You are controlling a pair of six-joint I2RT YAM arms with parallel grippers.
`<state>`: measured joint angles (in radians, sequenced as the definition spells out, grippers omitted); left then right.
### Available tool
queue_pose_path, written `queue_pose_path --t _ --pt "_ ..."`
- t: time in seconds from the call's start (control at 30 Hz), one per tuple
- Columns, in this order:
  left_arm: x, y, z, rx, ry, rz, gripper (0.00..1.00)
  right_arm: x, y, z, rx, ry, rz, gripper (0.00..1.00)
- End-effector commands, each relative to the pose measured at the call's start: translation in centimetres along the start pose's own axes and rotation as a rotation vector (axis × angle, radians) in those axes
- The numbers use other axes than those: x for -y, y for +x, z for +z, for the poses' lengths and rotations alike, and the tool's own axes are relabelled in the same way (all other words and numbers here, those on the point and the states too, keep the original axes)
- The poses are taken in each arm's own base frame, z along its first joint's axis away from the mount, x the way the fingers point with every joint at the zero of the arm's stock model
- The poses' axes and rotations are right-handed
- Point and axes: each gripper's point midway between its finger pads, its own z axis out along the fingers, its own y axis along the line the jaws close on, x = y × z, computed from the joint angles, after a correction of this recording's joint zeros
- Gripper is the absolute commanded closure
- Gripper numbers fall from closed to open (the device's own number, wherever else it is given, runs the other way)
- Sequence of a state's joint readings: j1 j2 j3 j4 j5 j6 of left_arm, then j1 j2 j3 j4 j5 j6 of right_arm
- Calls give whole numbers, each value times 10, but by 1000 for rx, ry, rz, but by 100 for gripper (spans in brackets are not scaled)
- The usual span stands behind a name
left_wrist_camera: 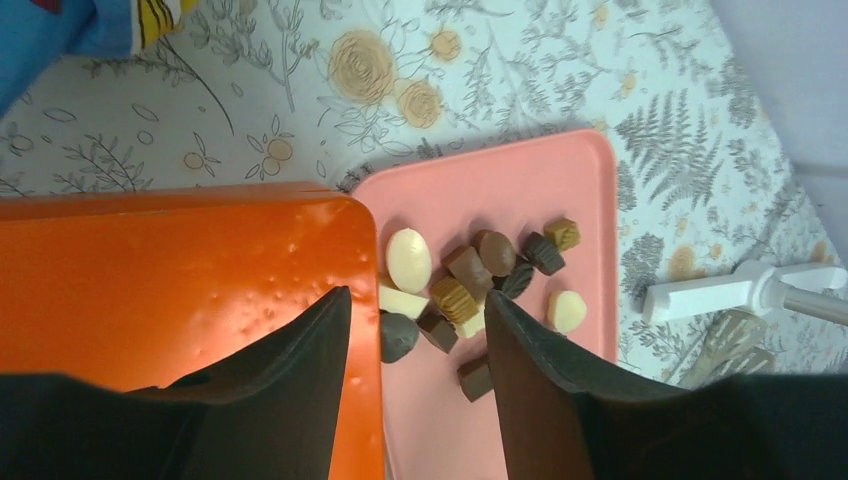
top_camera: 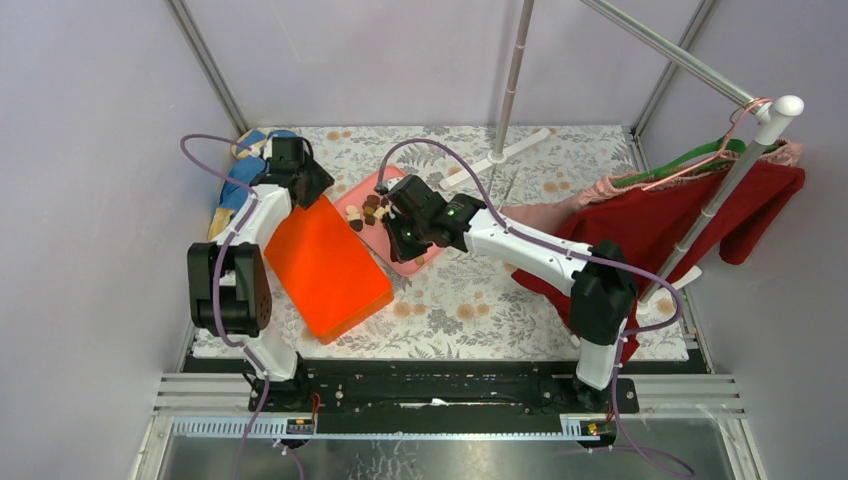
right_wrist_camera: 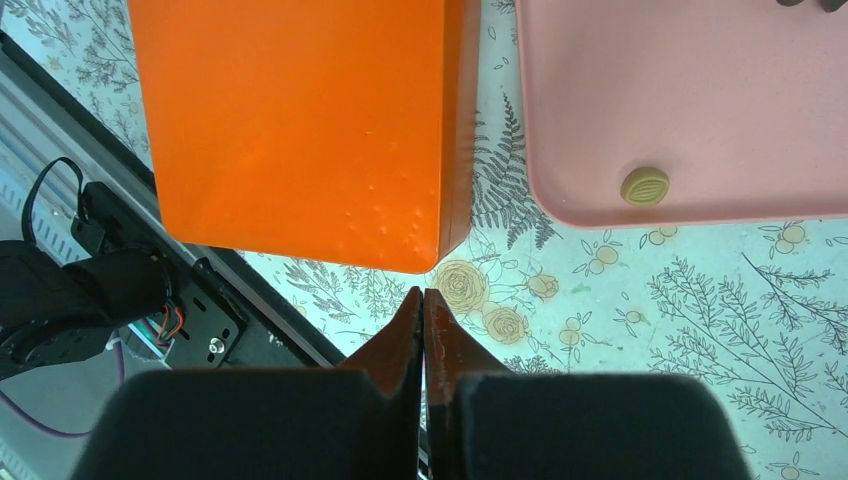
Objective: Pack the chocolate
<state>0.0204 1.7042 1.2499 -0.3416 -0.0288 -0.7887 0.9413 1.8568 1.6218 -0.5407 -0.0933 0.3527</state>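
The left arm point(top_camera: 255, 215) reaches straight out from its base, with its wrist bent over the far corner of the orange box point(top_camera: 325, 265). The right arm point(top_camera: 520, 245) stretches leftward across the table point(top_camera: 470, 300) and ends above the pink tray point(top_camera: 415, 264), which lies just beside the box.

The left tool point(left_wrist_camera: 415, 297) stands wide and grips nothing, one finger over the box edge and the other over the tray. The right tool point(right_wrist_camera: 422, 295) is pinched fully together, with nothing between its fingers that I can see.

The chocolate point(left_wrist_camera: 470, 285) lies in a loose heap on the tray near the box, in dark, tan and cream pieces. The left wrist view shows that heap plainly, while from above the right arm covers part of it. The right wrist view picks out a lone ribbed tan piece point(right_wrist_camera: 645, 186) near the tray's rim.
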Motion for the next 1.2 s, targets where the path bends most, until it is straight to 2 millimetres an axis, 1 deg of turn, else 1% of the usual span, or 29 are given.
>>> queue_pose_path --t 0.0,0.07,0.1,0.17,0.23,0.3,0.37,0.43,0.47,0.5,0.53,0.6,0.63,0.73,0.77,0.83,0.9,0.97,1.0,1.07,1.17 --pt "35 -54 -51 193 72 46 41 -8 -26 -26 95 -22 -6 100" --pt "39 -64 -54 236 84 40 41 -10 -26 -25 91 -26 -8 100" --pt "39 -64 -49 242 83 36 41 -9 -26 -24 88 -24 -8 100" --pt "37 -59 -34 218 68 30 44 -9 -25 -23 80 -20 -12 100" --pt "25 -46 -10 176 21 30 46 -7 -24 -24 79 -13 -11 100" --pt "2 -28 15 117 -69 35 47 -5 -22 -23 76 -4 -10 100" --pt "-21 1 35 40 -182 64 52 -3 -21 -22 74 3 -7 100" --pt "-39 25 53 -57 -255 86 54 -4 -19 -21 69 -1 -3 100" --pt "-41 31 59 -91 -272 94 57 -5 -20 -20 69 -5 -1 100" --pt "-40 33 60 -108 -287 102 59 -5 -20 -20 68 -8 -2 100" --pt "-35 30 56 -100 -280 110 59 -6 -21 -20 68 -8 -3 100" --pt "-9 11 39 -34 -214 125 60 -5 -22 -22 72 -4 -5 100" --pt "7 -3 27 11 -170 130 60 -5 -22 -22 75 -2 -6 100" --pt "51 -40 -16 116 -40 137 58 -4 -23 -22 78 -2 -7 100" --pt "63 -49 -31 143 -1 136 58 -5 -23 -22 79 -4 -9 100" --pt "83 -62 -63 189 73 141 56 -6 -25 -22 84 -7 -9 100" --pt "95 -70 -95 229 133 154 53 -6 -25 -22 85 -7 -9 100" --pt "95 -73 -123 268 170 183 50 -3 -27 -24 99 9 -10 100" --pt "92 -73 -136 287 180 198 48 -1 -30 -27 120 22 -9 100" --pt "76 -68 -155 315 176 233 44 7 -38 -39 176 61 -6 99" --pt "47 -60 -182 366 145 271 34 24 -52 -60 257 124 -4 87"
